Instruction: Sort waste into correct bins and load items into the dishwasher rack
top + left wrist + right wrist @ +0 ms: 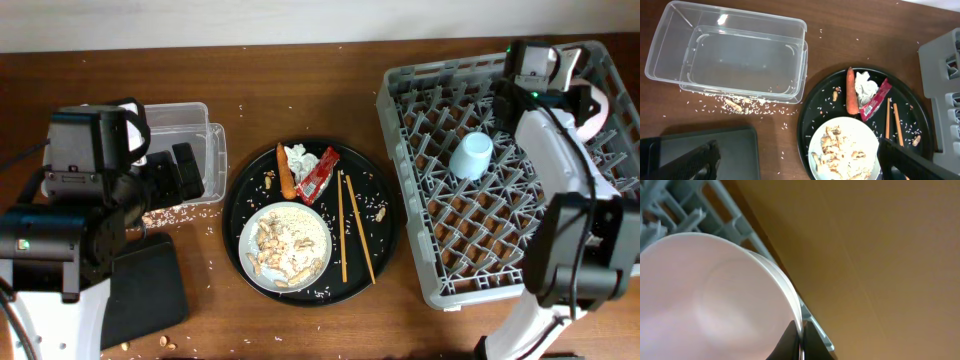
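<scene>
Step in hand: bowl loading. The rim of the pale pink-white bowl (pixel 715 295) is pinched by the right claw (pixel 801 332). The bowl is held tilted at the far right corner of the dishwasher rack (pixel 450 240). The rack wall is seen just beside the claw. The light blue cup (pixel 471 155) is well apart, toward the rack's middle.

Next move, as judged: the bowl is to be lowered between pegs and released. Open cells are seen on the claw's near side.

The left claw (pixel 172 172) is spread and empty, with the clear tub (pixel 195 140) just beyond it. The red wrapper (pixel 320 173) and carrot piece (pixel 285 172) are left unsorted to its right.
</scene>
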Robot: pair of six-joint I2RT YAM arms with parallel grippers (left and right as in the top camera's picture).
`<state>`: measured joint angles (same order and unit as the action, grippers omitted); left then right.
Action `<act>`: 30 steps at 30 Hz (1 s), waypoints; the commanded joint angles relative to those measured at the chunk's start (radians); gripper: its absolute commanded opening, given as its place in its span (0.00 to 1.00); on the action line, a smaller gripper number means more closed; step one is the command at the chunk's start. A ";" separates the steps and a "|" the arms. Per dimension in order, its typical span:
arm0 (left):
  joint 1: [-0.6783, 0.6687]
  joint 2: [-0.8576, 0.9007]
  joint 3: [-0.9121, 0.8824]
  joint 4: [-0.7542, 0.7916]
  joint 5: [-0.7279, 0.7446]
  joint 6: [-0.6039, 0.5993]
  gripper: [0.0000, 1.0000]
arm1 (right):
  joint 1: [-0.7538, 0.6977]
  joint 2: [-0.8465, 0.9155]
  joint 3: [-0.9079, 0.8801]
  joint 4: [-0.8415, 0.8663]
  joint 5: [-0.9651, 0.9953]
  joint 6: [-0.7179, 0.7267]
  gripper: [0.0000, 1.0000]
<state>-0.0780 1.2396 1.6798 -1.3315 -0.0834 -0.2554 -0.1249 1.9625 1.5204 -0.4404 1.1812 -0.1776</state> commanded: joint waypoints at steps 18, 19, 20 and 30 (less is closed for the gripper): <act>0.005 -0.002 0.007 0.002 -0.011 -0.013 0.99 | 0.202 0.041 -0.020 -0.035 0.049 -0.006 0.74; 0.005 -0.002 0.007 0.002 -0.011 -0.013 0.99 | 0.204 0.039 -0.019 -0.035 0.050 -0.006 0.78; 0.005 -0.002 0.007 0.002 -0.011 -0.013 0.99 | 0.208 0.030 -0.014 -0.039 0.050 -0.005 0.78; 0.005 -0.002 0.007 0.002 -0.011 -0.013 0.99 | 0.374 -0.350 -0.013 -0.145 -0.403 0.068 0.87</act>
<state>-0.0780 1.2396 1.6798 -1.3312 -0.0837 -0.2554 0.1795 1.7885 1.5002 -0.5373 1.0351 -0.1833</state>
